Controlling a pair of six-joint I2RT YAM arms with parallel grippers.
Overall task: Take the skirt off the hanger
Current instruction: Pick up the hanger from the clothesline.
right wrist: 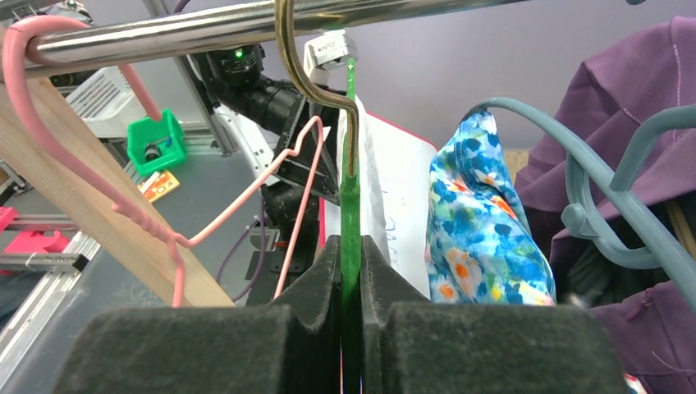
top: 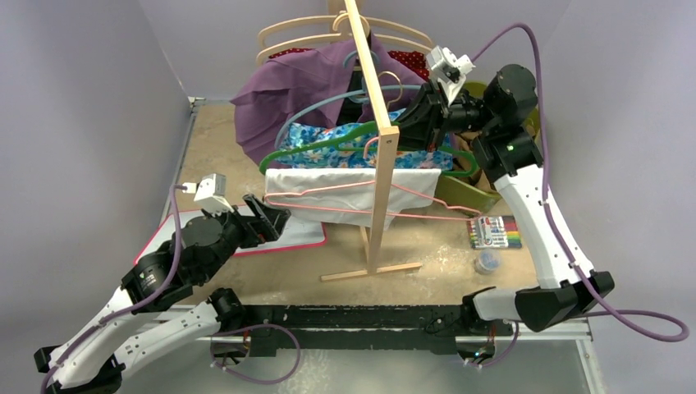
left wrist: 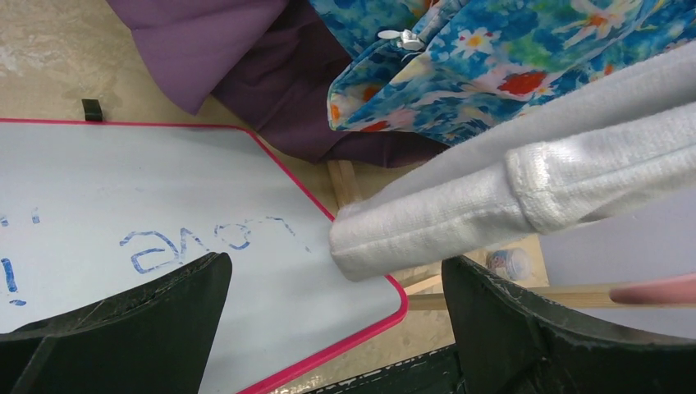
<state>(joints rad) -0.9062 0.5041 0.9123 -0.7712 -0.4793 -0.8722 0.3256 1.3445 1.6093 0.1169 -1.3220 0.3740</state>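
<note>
The skirt (top: 353, 149) is white and hangs on a green hanger (top: 305, 148) from the rack's rail. My right gripper (top: 408, 123) is shut on the green hanger (right wrist: 351, 238) just below its metal hook, the strip pinched between both pads (right wrist: 324, 279). To the right of it hangs a blue flowered cloth. My left gripper (top: 275, 220) is open and low, beside the left end of the white skirt (top: 345, 193). In the left wrist view the blue flowered cloth hangs above the skirt (left wrist: 492, 197), and nothing lies between the fingers (left wrist: 148, 320).
A wooden rack (top: 379, 139) with a metal rail (right wrist: 205, 29) carries a pink wire hanger (top: 328, 201), a grey-blue hanger (right wrist: 591, 189) and a purple garment (top: 295, 82). A pink-edged whiteboard (left wrist: 123, 189) lies under the left gripper. A marker box (top: 495, 232), small jar (top: 488, 262) and green bin (top: 468, 193) sit right.
</note>
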